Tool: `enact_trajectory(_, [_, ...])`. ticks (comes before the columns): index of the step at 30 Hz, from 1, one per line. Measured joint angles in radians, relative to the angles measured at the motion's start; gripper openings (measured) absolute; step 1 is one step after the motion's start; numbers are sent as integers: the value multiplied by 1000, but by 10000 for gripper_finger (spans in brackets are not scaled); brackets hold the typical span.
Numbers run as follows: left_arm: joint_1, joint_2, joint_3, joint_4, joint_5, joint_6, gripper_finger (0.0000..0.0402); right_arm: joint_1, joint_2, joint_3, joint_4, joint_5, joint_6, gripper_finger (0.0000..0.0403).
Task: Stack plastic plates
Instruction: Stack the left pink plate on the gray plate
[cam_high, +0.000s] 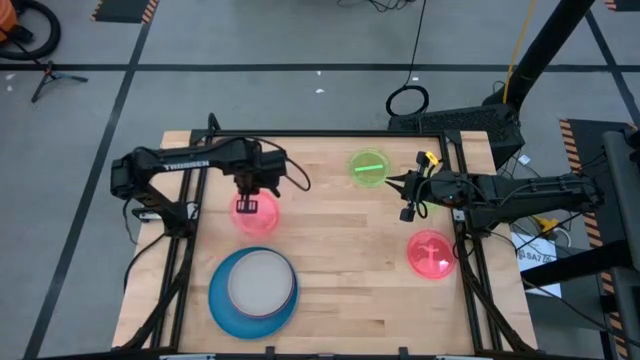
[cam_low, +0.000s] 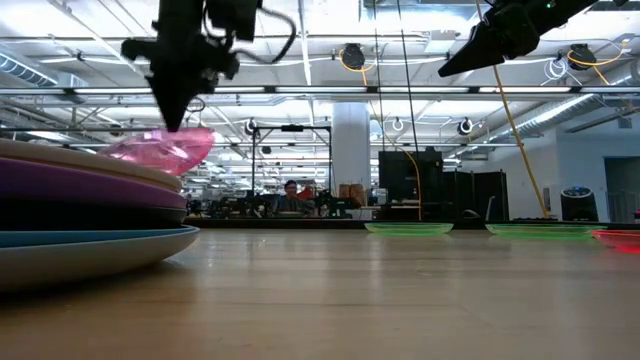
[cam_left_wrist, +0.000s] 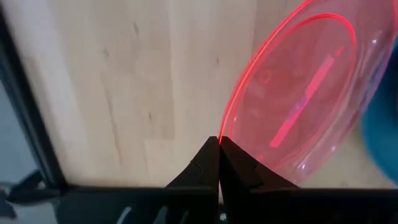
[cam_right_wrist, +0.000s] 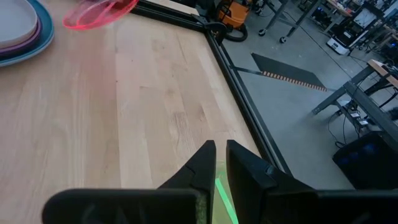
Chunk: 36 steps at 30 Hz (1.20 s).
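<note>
Wooden table (cam_high: 340, 240); beyond it, a person (cam_low: 291, 196) sits at desks.

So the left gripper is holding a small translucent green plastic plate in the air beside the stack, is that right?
Not quite: the plate pinched in the left gripper is the small translucent pink plastic plate, not green. The left wrist view shows it; it is raised beside the stack of plates.

Two pink plates: one (cam_high: 253, 210) at centre left, one (cam_high: 431, 253) at right. Two green plates: one at upper centre, one under the right arm. One stack of plates (cam_high: 254, 291) at lower left. Two arms.
</note>
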Motion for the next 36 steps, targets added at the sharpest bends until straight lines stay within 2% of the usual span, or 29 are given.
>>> enact_trajectory(5, [-50, 0, 119, -4, 89, -26, 1, 0, 0, 0, 0, 0, 0, 31])
enact_trajectory(8, [-90, 0, 168, 1, 181, -105, 1, 0, 0, 0, 0, 0, 0, 31])
enact_trajectory(11, [-153, 0, 177, 17, 218, -202, 1, 0, 0, 0, 0, 0, 0, 31])
enact_trajectory(15, [-257, 1, 176, 27, 222, -311, 1, 0, 0, 0, -1, 0, 0, 31])
enact_trajectory(23, [-459, 47, 175, 170, 221, -439, 1, 0, 0, 0, -1, 0, 1, 31])
enact_trajectory(33, [-574, 217, 174, -20, 237, -585, 1, 0, 2, 0, 0, 0, 5, 31])
enact_trajectory(36, [-587, 253, 174, -15, 243, -586, 1, 0, 2, 0, 0, 0, 8, 31])
